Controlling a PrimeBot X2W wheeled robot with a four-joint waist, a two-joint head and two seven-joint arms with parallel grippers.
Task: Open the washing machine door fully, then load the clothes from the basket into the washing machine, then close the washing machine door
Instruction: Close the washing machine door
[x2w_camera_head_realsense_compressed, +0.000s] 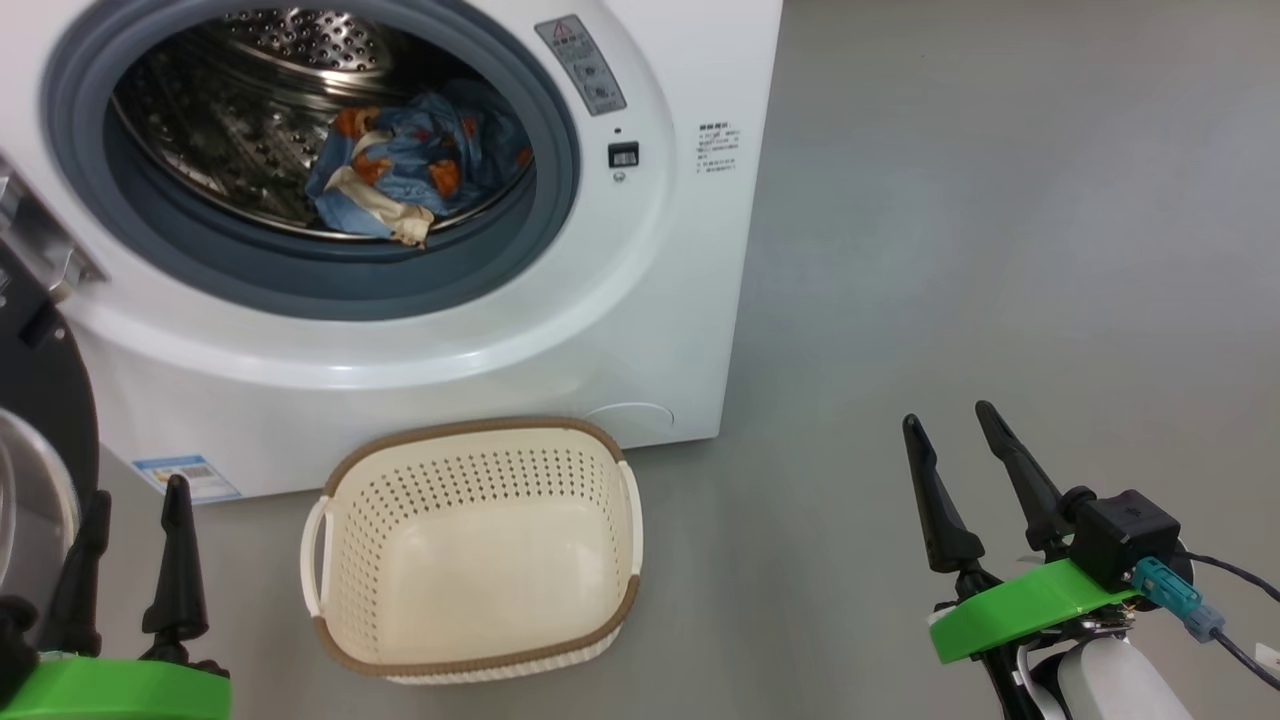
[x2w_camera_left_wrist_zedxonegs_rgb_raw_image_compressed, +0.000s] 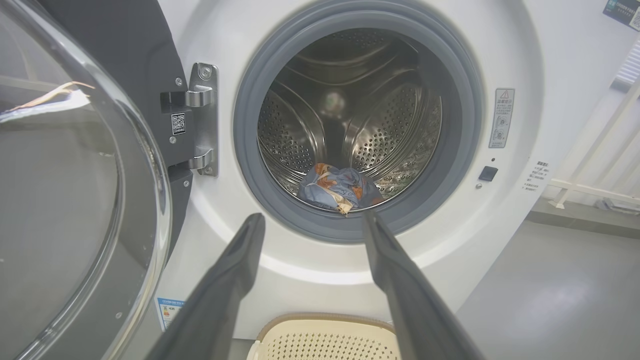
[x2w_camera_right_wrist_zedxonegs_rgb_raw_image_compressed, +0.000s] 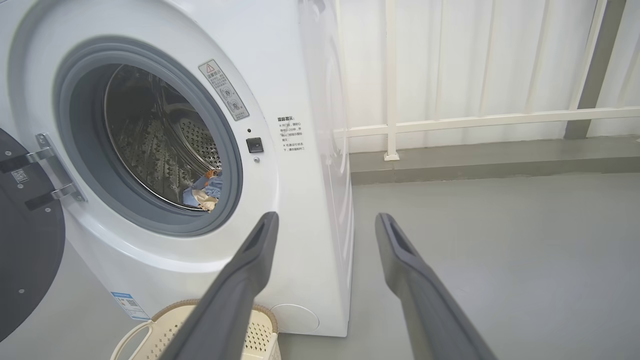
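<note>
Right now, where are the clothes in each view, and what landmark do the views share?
Head view: the clothes lie upper left of centre, on the floor of the drum.
Left wrist view: centre of the picture, at the drum's bottom.
Right wrist view: left of centre, peeking past the lower right of the gasket.
Shared landmark: the grey warning sticker, just right of the opening.

The left gripper (x2w_camera_head_realsense_compressed: 139, 488) and right gripper (x2w_camera_head_realsense_compressed: 947, 413) have long black fingers (x2w_camera_head_realsense_compressed: 935, 520) on bright green brackets (x2w_camera_head_realsense_compressed: 1020, 600); the right carries a black box (x2w_camera_head_realsense_compressed: 1125, 535), teal plug (x2w_camera_head_realsense_compressed: 1165, 582), dark cable (x2w_camera_head_realsense_compressed: 1235, 572)
</note>
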